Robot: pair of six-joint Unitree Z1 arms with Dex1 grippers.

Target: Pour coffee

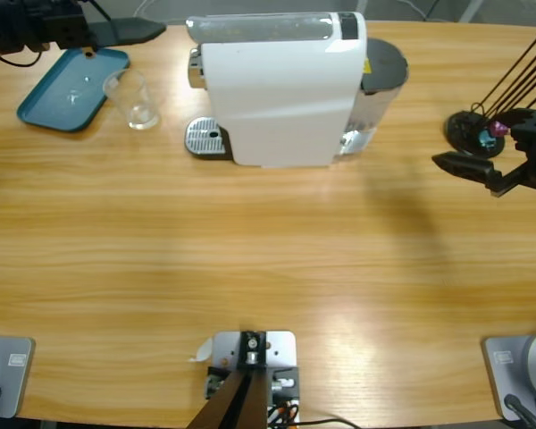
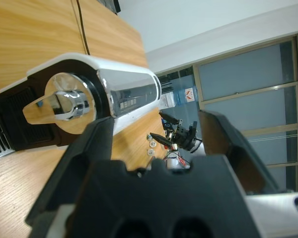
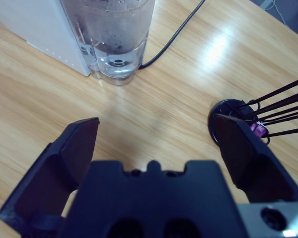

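Note:
A white coffee machine (image 1: 281, 89) stands at the back middle of the table, its chrome drip grate (image 1: 205, 138) facing left. A clear glass tumbler (image 1: 136, 98) stands left of the grate, beside a blue tray (image 1: 58, 94). No coffee is in view; the tumbler looks clear. My left gripper (image 1: 134, 33) hovers open at the back left, above the tray's far edge. In the left wrist view it (image 2: 156, 121) points at the machine's chrome lever (image 2: 59, 104). My right gripper (image 1: 464, 168) is open at the right edge, holding nothing and facing the machine's water tank (image 3: 114, 34).
A black capsule stand (image 1: 473, 130) with thin rods sits just behind the right gripper, and its base (image 3: 228, 116) shows by the right jaw. A black cable (image 3: 174, 34) runs off behind the water tank. Bare wood fills the front half of the table (image 1: 268, 268).

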